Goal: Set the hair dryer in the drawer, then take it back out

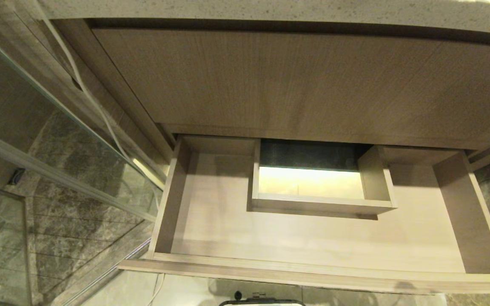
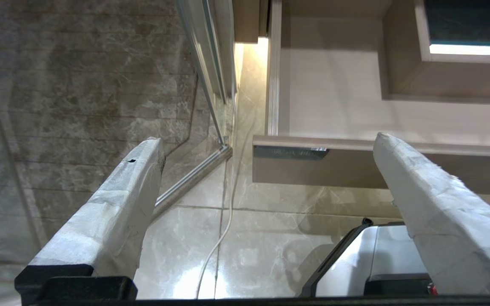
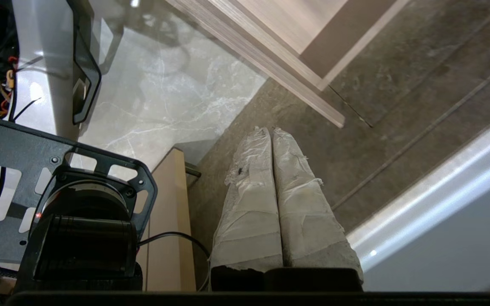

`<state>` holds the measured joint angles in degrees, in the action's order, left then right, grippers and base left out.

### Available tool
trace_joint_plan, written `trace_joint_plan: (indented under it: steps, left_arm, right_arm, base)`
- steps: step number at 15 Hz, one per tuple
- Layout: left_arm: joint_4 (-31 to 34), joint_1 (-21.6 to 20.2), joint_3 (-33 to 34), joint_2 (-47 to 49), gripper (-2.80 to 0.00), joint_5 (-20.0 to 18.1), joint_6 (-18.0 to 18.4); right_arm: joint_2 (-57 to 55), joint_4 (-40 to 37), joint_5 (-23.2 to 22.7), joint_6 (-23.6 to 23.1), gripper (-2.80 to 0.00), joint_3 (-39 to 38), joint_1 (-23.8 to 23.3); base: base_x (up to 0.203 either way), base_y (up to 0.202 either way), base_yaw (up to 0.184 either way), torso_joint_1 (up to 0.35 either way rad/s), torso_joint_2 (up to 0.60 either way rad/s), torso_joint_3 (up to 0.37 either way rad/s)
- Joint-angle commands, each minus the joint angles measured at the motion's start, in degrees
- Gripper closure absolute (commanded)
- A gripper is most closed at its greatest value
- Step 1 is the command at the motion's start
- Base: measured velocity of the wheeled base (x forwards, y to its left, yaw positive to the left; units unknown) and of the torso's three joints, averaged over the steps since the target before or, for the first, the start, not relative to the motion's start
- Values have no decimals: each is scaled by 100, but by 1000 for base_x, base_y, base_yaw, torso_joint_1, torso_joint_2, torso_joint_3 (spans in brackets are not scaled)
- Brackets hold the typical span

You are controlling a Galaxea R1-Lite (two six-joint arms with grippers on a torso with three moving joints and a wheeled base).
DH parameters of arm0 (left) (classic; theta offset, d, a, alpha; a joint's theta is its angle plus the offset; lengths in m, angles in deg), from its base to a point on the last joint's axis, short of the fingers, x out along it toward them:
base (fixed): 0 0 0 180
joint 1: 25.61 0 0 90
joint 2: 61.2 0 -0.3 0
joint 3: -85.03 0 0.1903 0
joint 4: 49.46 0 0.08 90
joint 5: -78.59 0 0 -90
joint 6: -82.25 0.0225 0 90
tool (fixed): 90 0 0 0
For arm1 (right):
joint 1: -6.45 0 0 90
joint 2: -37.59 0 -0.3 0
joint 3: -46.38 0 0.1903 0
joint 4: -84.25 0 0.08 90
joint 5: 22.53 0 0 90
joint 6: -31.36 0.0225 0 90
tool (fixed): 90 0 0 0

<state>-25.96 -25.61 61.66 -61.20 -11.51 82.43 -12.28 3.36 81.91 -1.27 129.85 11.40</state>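
- wide shallow wood-grain drawer (image 1: pixel 313 238) stands pulled out under the taller wood-grain panel (image 1: pixel 296 80), its pale floor bare around a boxed cut-out (image 1: pixel 317 182).
- left gripper (image 2: pixel 270 148) spread apart above the marble floor (image 2: pixel 262 238); right gripper (image 3: pixel 272 131) pressed closed, holding nothing.

1. The drawer (image 1: pixel 313 242) is cut off at the right edge of the head view, so its right front corner does not show.
2. Behind the boxed cut-out (image 1: pixel 313 182), the drawer's back runs under the tall panel (image 1: pixel 296 80) and is hidden.
3. The white cord (image 2: pixel 223 212), between the left gripper (image 2: pixel 268 146) jaws in the left wrist view, leaves by the picture's lower edge; neither end shows.
4. The robot's base (image 3: pixel 41 140), beside the right gripper (image 3: pixel 270 132), is cut off by the picture's edges.
5. Printing on the drawer front's dark mark (image 2: pixel 289 152) is too small to read.
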Motion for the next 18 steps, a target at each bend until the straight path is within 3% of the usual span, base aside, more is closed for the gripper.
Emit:
trace_joint_plan:
  steps: [1, 6, 11, 18]
  left_arm:
    - [-4, 0, 0, 0, -280, 1, -1]
    - [-4, 0, 0, 0, -280, 1, -1]
    - [-4, 0, 0, 0, -280, 1, -1]
    - [-4, 0, 0, 0, -280, 1, -1]
  right_arm:
    - [22, -32, 6, -32, 0, -51, 6]
    - [65, -84, 6, -41, 0, -121, 6]
    - [-122, -170, 27, -27, 0, -403, -5]
    - [-1433, -586, 96, 693, 0, -891, -590]
  base:
    - [0, 0, 0, -283, 493, 207]
    - [0, 0, 0, -283, 411, 142]
    - [0, 0, 0, 0, 155, 159]
    - [0, 0, 0, 42, 25, 41]
